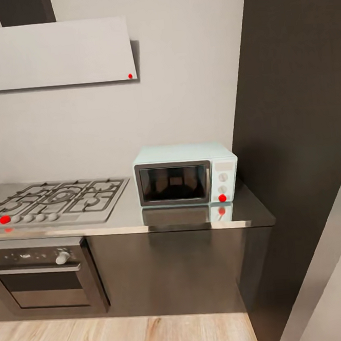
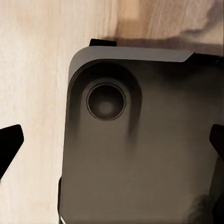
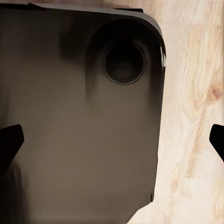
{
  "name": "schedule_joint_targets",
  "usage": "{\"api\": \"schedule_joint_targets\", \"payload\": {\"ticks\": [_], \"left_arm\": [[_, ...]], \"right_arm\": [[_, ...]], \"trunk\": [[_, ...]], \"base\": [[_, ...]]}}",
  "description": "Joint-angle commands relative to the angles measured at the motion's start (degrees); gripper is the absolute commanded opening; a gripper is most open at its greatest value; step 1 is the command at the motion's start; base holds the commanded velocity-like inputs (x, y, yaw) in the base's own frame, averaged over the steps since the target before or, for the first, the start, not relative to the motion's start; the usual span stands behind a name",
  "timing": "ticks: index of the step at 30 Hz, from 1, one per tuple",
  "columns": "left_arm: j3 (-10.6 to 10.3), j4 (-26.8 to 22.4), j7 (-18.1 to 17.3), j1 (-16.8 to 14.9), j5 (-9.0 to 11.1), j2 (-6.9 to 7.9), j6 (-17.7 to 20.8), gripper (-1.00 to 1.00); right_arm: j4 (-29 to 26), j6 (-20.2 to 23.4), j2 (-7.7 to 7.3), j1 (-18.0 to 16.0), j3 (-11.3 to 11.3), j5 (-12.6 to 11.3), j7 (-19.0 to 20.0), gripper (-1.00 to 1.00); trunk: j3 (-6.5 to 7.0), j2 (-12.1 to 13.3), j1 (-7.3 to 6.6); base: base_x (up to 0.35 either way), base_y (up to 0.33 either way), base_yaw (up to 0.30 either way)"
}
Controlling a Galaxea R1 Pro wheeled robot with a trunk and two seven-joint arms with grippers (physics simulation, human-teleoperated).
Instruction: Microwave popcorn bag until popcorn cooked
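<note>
Both grippers (image 2: pixel 112 140) (image 3: pixel 112 140) spread over dark rounded base (image 2: pixel 140 154) (wood floor (image 2: pixel 32 84) beneath).

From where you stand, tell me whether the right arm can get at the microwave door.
Probably not yet. The right gripper hangs open over the robot's dark base and wood floor, while the microwave sits back on the countertop.

I see microwave (image 1: pixel 185 174) on countertop (image 1: pixel 184 218), right of hob (image 1: pixel 55 201); oven (image 1: pixel 43 278) below hob; hood (image 1: pixel 53 54) above.
</note>
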Motion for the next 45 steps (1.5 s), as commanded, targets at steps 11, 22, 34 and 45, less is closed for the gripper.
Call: {"api": "schedule_joint_targets", "payload": {"ticks": [11, 22, 34, 45], "left_arm": [[0.10, -0.29, 0.35, -0.01, 0.72, -0.41, -0.18, 1.00], [0.09, -0.10, 0.49, -0.01, 0.72, -0.45, -0.20, 1.00], [0.10, -0.10, 0.48, -0.01, 0.72, -0.45, -0.20, 1.00], [0.10, -0.10, 0.46, -0.01, 0.72, -0.45, -0.20, 1.00]], "right_arm": [[0.03, -0.15, 0.00, -0.02, 0.11, 0.01, 0.08, 1.00], [0.06, -0.15, 0.00, -0.02, 0.12, 0.10, 0.08, 1.00], [0.04, -0.15, 0.00, -0.02, 0.12, 0.01, 0.08, 1.00], [0.03, -0.15, 0.00, -0.02, 0.12, 0.01, 0.08, 1.00]], "trunk": [[-0.05, -0.02, 0.02], [1.39, 3.19, -1.74], [3.54, 8.00, -4.37], [5.52, 12.41, -6.79]], "base": [[0.020, 0.000, 0.000], [0.000, 0.000, 0.000], [0.000, 0.000, 0.000], [0.000, 0.000, 0.000]]}}
